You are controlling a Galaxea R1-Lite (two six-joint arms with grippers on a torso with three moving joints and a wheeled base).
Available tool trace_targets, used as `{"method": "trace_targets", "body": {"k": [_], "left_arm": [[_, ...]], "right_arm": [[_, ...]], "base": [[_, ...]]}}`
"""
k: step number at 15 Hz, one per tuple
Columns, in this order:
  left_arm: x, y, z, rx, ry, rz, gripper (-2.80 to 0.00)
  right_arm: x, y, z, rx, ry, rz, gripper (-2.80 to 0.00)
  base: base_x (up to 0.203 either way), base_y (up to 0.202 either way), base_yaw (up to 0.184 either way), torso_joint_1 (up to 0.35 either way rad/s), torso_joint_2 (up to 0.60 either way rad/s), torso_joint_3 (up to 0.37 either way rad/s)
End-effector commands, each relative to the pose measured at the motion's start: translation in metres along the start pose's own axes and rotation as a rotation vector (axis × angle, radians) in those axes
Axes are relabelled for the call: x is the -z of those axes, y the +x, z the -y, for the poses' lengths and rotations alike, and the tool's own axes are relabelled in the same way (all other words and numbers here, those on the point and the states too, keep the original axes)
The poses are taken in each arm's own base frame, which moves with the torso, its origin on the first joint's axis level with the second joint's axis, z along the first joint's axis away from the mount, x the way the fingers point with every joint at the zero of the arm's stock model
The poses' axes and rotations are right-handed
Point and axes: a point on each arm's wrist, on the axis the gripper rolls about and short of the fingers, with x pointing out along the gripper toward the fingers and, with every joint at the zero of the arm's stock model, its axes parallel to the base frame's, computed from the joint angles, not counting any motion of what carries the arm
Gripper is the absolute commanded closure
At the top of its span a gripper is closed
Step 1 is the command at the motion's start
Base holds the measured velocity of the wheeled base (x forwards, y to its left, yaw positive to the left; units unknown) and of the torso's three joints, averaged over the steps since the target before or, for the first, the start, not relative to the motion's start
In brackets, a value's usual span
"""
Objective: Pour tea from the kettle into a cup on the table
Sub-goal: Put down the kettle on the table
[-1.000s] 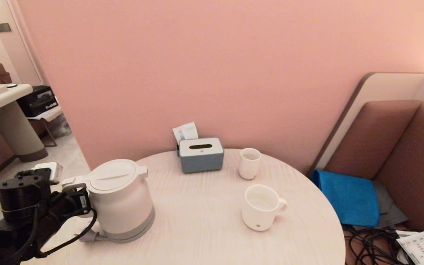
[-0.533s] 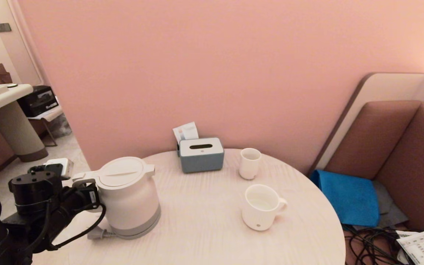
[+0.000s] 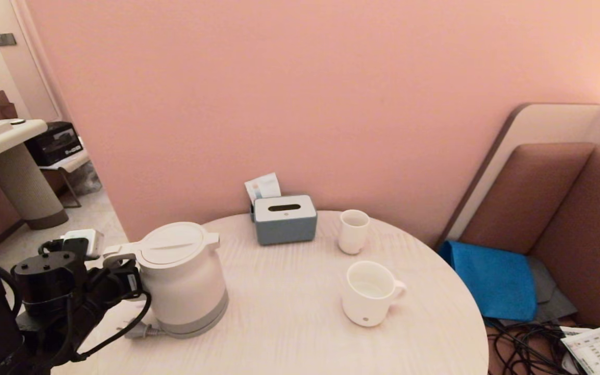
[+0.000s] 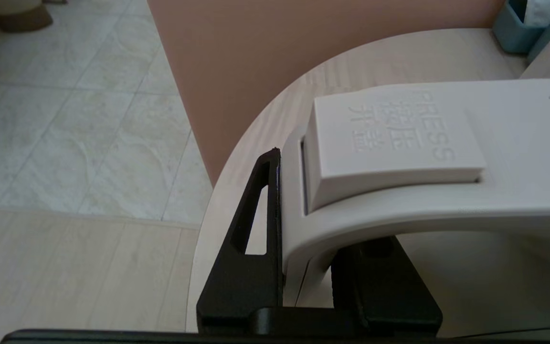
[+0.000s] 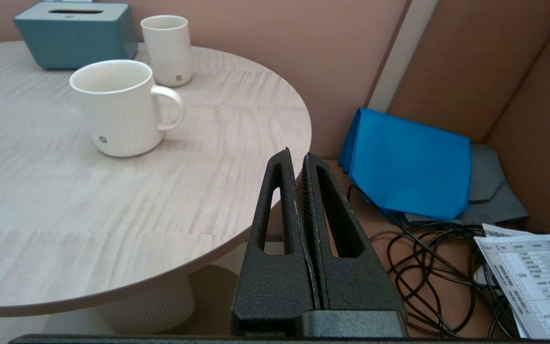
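Note:
The white kettle (image 3: 183, 278) stands upright near the left edge of the round table (image 3: 289, 317), its lid flat on top. My left gripper (image 3: 123, 276) is shut on the kettle's loop handle (image 4: 399, 200); in the left wrist view my left gripper (image 4: 320, 200) has one black finger on each side of the handle, under the lid's press button. The wide white cup (image 3: 370, 292) sits right of centre, handle pointing right, with the dot mark low on its side. In the right wrist view the cup (image 5: 115, 110) shows beyond my right gripper (image 5: 299, 155), which is shut, holds nothing, and hangs off the table's right edge.
A smaller handleless white cup (image 3: 353, 230) and a blue-grey tissue box (image 3: 284, 219) stand at the back of the table. A plug and cord (image 3: 141, 329) lie by the kettle's bottom. Right of the table are a blue cloth (image 3: 492, 278), black cables (image 5: 423, 267) and a printed sheet (image 5: 533, 277).
The kettle has shifted right with my left gripper and stayed upright. In the last half second it hardly moved. The cups are unmoved.

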Motion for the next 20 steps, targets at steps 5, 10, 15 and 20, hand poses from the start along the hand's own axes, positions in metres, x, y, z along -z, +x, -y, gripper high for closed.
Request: {"method": "trace_targets", "body": {"k": [5,10,15,20], "left_arm": [[0.005,-0.002,-0.001,-0.002,0.010,-0.015,0.00],[0.003,-0.006,-0.001,0.000,0.007,-0.010,0.00],[0.003,-0.008,-0.001,-0.001,0.008,-0.012,0.00],[0.003,-0.008,-0.001,-0.001,0.013,-0.009,0.00]], "right_arm": [[0.000,0.000,0.000,0.000,0.000,-0.002,0.00],[0.000,0.000,0.000,-0.001,0.000,-0.002,0.00],[0.000,0.000,0.000,0.000,0.000,-0.002,0.00],[0.000,0.000,0.000,-0.001,0.000,-0.002,0.00]], "base": [[0.000,0.000,0.000,0.000,0.00,0.000],[0.000,0.000,0.000,0.000,0.00,0.000],[0.000,0.000,0.000,0.000,0.00,0.000],[0.000,0.000,0.000,0.000,0.00,0.000]]}}
